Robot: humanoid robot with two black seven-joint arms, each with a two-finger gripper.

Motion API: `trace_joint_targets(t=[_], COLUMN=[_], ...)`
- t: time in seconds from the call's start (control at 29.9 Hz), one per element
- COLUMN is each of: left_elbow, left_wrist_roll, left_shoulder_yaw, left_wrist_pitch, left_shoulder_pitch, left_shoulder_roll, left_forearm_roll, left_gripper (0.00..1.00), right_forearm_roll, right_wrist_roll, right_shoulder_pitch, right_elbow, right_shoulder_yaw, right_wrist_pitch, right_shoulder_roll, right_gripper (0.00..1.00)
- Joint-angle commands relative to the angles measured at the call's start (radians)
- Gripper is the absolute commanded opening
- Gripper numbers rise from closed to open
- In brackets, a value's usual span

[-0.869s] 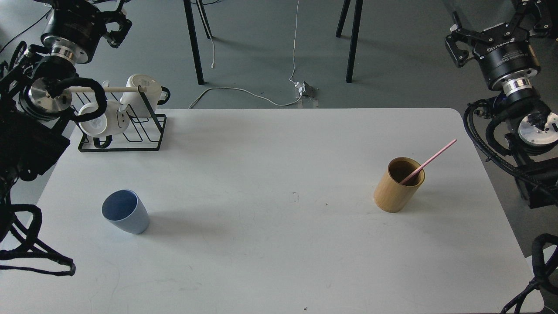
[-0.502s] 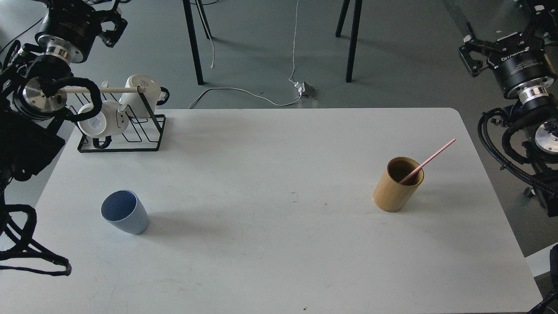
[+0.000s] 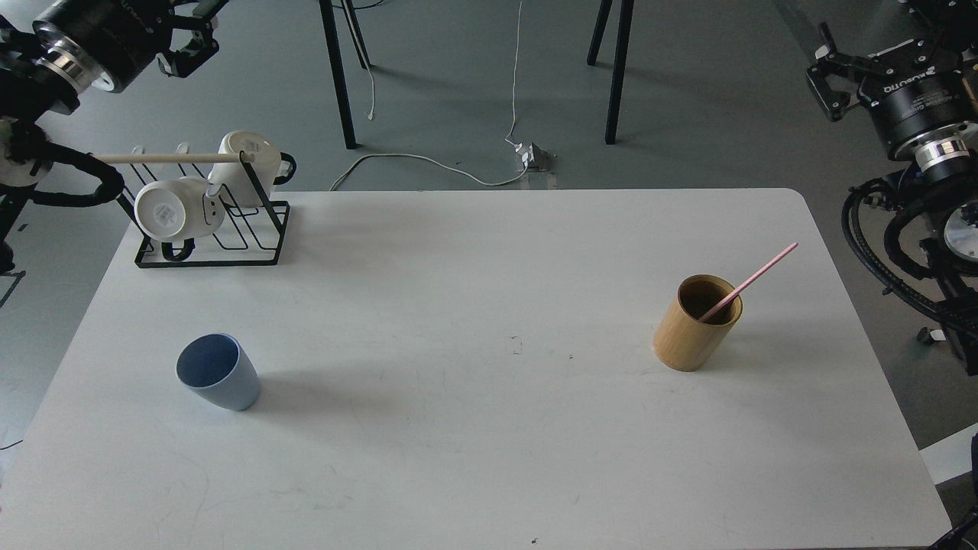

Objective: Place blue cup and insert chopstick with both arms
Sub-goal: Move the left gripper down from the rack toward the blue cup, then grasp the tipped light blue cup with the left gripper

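Observation:
The blue cup (image 3: 218, 372) stands upright on the white table (image 3: 489, 458) at the front left, with nothing in it. One pale-pink chopstick (image 3: 752, 276) leans to the upper right inside the tan bamboo holder (image 3: 697, 322) at the right. My left gripper (image 3: 200, 29) is high at the top left, beyond the table and partly cut off by the frame's edge. Its fingers are apart and empty. My right gripper (image 3: 879, 34) is high at the top right, off the table, open and empty. Both grippers are far from the cup and the chopstick.
A black wire rack (image 3: 214, 237) with a pale wooden rod (image 3: 168, 158) and two white mugs (image 3: 179, 210) stands at the table's back left corner. Black chair legs (image 3: 340, 76) and a white cable (image 3: 428, 160) are on the floor beyond the table.

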Motion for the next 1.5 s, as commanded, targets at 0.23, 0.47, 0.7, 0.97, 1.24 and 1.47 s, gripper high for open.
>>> trace_joint_targets(t=[0.23,0.47,0.7,0.97,1.24,1.47], left_elbow=[-0.51,-0.577,-0.58,-0.566,-0.422,-0.365], left_wrist_roll=[-0.002,0.0,0.0,-0.066,-0.117,-0.123], left_shoulder_yaw=[0.041,0.041,0.093,0.248,0.387,0.377], left_wrist_pitch=[0.0,0.0,0.0,0.0,0.199,0.198], left_shoulder_pitch=[0.084,0.218,0.284,0.288,0.311,0.311], left_shoulder_roll=[0.355,0.407,0.477,0.473,0.361,0.332], left_forearm_roll=[0.682,0.911,1.08,1.299,1.566,1.56], left_gripper=[0.99,0.92,0.92,0.92,0.82,0.54], right_forearm_roll=[0.001,0.003,0.003,0.001,0.001,0.001], right_wrist_roll=[0.0,0.019,0.031,0.033,0.033,0.033], right_shoulder_pitch=[-0.006,-0.007,-0.007,-0.029,-0.03,-0.03], right_elbow=[0.034,0.04,0.045,0.044,0.044,0.042], right_shoulder_yaw=[0.008,0.02,0.022,0.022,0.048,0.048], right_wrist_pitch=[0.0,0.0,0.0,0.0,0.0,0.0], right_shoulder_roll=[0.017,0.023,0.029,0.027,0.02,0.02], right_gripper=[0.99,0.99,0.99,0.99,0.99,0.99])
